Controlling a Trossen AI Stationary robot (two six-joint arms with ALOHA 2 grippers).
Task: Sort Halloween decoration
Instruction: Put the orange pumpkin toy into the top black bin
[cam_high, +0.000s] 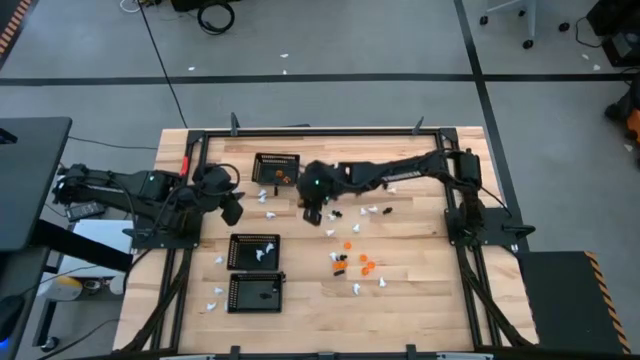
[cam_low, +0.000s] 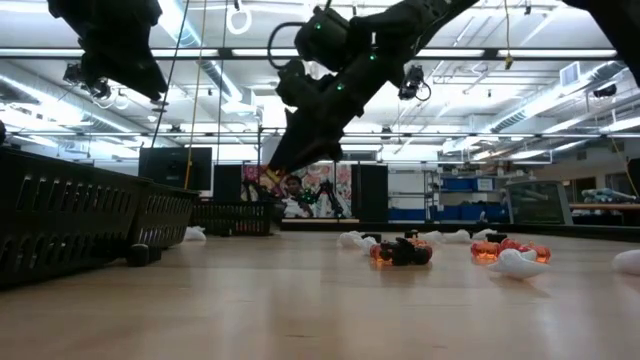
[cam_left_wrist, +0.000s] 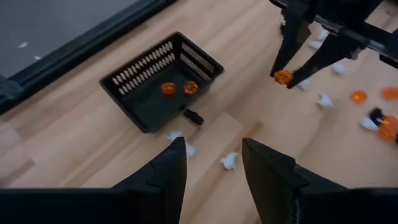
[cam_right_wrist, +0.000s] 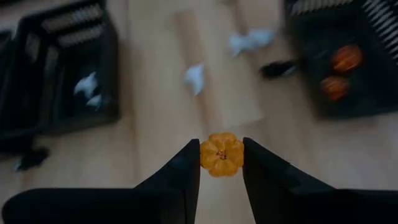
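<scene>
Orange pumpkin (cam_right_wrist: 221, 154) sits pinched between my right gripper's (cam_right_wrist: 221, 163) 2 fingertips, above bare wood short of the basket (cam_left_wrist: 163, 87) holding 2 orange pieces. Such a shallow pinch could let it slip and roll away. My left gripper (cam_left_wrist: 213, 163) hangs open nearby.

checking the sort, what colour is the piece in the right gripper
Orange: a small pumpkin piece pinched in the right gripper, clearest in the right wrist view.
</scene>
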